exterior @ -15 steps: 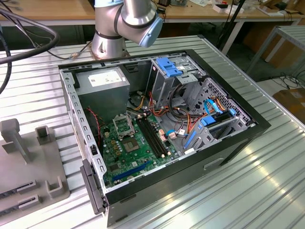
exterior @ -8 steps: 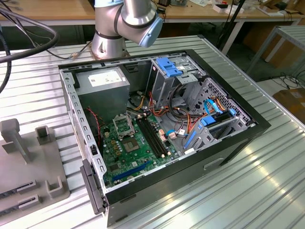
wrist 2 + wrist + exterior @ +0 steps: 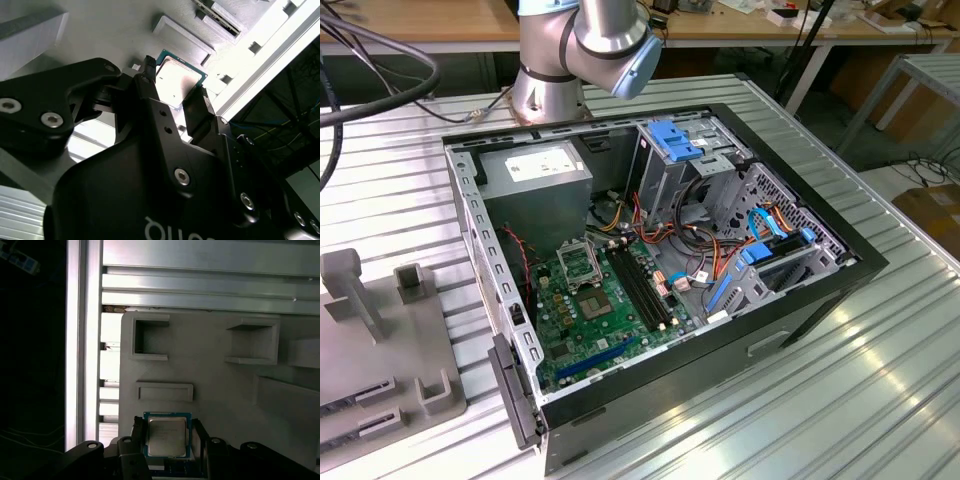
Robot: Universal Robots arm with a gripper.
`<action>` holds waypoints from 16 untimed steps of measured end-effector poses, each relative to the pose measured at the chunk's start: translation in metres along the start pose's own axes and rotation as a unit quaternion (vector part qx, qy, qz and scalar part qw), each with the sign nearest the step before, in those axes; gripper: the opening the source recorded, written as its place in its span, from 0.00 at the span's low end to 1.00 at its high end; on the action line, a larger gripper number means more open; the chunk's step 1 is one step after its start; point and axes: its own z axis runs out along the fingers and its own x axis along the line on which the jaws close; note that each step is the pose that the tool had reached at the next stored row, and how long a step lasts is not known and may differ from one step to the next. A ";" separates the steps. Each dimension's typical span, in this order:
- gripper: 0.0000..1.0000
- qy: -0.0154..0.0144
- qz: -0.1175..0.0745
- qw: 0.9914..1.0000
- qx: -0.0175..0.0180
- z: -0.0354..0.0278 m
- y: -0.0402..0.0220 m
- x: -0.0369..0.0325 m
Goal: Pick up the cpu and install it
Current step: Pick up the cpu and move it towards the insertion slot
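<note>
The cpu (image 3: 167,436) is a small square chip with a silvery top and a green rim; it also shows in the second wrist view (image 3: 175,80). My gripper (image 3: 168,442) (image 3: 174,84) is shut on it, one black finger (image 3: 139,429) against each side. The chip hangs over the grey moulded holder (image 3: 215,375), a little off its surface. In the exterior view, the metal-framed socket (image 3: 578,262) sits on the green motherboard (image 3: 595,325) inside the open computer case (image 3: 800,290), with the arm's base (image 3: 555,80) behind the case.
The grey holder (image 3: 380,340) with posts and slots lies at the exterior view's left, beside the case. Inside the case are a power supply (image 3: 535,165), blue drive brackets (image 3: 675,140), memory slots (image 3: 640,285) and cable bundles. Everything rests on a ribbed metal table (image 3: 840,400).
</note>
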 end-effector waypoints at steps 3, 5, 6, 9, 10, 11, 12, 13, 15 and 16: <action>0.47 0.000 0.000 1.000 0.000 -0.0011 0.0000 0.0000; 0.47 0.000 0.000 1.000 0.000 -0.0018 0.0000 0.0000; 0.47 0.000 0.000 1.000 0.000 -0.0025 -0.0001 0.0001; 0.47 0.000 0.000 1.000 0.000 -0.0044 -0.0001 0.0001; 0.47 0.000 0.000 1.000 0.000 -0.0050 -0.0001 0.0001; 0.47 0.000 0.000 1.000 0.000 -0.0062 -0.0002 0.0001; 0.47 0.000 0.000 1.000 0.000 -0.0074 -0.0002 0.0001; 0.47 0.000 0.000 1.000 0.000 -0.0081 -0.0002 0.0001; 0.47 0.000 0.000 1.000 0.000 -0.0082 -0.0002 0.0001; 0.47 0.000 0.000 1.000 0.000 -0.0082 -0.0002 0.0001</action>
